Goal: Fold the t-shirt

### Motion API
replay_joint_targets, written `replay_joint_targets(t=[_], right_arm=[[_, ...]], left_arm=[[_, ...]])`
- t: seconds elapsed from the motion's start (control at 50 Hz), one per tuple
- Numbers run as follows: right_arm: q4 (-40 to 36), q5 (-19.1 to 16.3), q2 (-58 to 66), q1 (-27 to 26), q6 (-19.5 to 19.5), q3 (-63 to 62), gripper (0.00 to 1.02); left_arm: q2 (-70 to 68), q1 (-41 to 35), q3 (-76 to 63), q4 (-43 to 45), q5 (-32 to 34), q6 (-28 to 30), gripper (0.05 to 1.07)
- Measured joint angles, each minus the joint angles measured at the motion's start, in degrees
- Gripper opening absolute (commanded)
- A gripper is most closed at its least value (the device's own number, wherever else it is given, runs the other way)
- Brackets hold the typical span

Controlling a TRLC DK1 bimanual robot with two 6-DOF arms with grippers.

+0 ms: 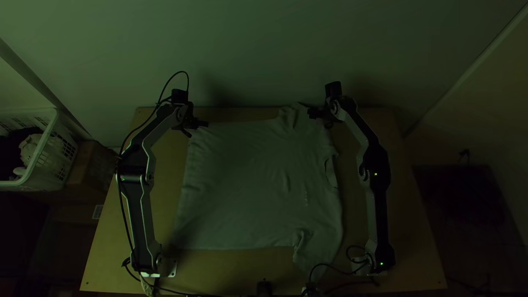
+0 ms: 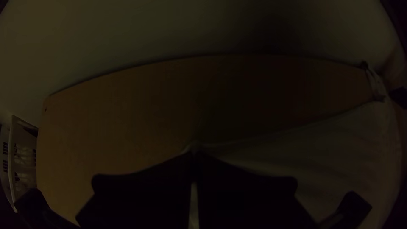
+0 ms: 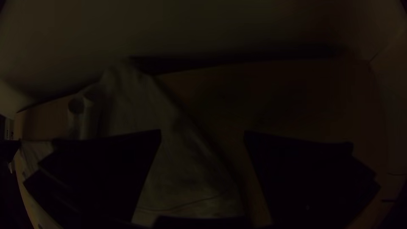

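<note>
- Clearly, the t-shirt lies spread sideways on the counter, its hem towards the left arm and its neck opening towards the right arm.
- At the far corner of the hem, the left gripper is clenched on a pinch of the cloth.
- The right gripper is released, its two fingers wide apart, beside the far sleeve.
- That sleeve is wrinkled near its opening and reaches the counter's far edge.
- The near sleeve extends towards the near edge, with creases at the underarm.
- A white basket holding dark and pale cloth stands past the counter's left side.
</note>
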Motion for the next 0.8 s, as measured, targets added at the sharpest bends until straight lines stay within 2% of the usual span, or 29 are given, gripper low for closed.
replay_joint_targets(t=[0.04,0.1,0.18,0.34,0.62,0.8], right_arm=[[-0.1,0.0,0.4,0.2,0.2,0.0,0.77],[-0.1,0.0,0.9,0.2,0.6,0.0,0.64],[-0.1,0.0,1.0,0.2,0.8,0.2,0.40],[-0.3,-1.6,1.2,0.2,0.8,0.4,0.04],[-0.3,-1.9,1.5,0.2,0.5,0.7,0.03],[-0.3,1.1,1.5,0.1,0.3,0.7,0.03]], left_arm=[[0.0,0.0,0.0,0.0,0.0,0.0,0.08],[-0.1,0.1,0.0,0.0,0.0,0.0,0.08],[-0.3,0.2,0.0,0.0,0.2,0.0,0.08],[-0.7,0.4,0.0,0.0,0.4,0.0,0.08],[-1.2,0.6,-0.1,-0.2,0.9,-0.5,0.08],[-2.2,1.2,-0.2,-0.2,1.3,-0.9,0.08]])
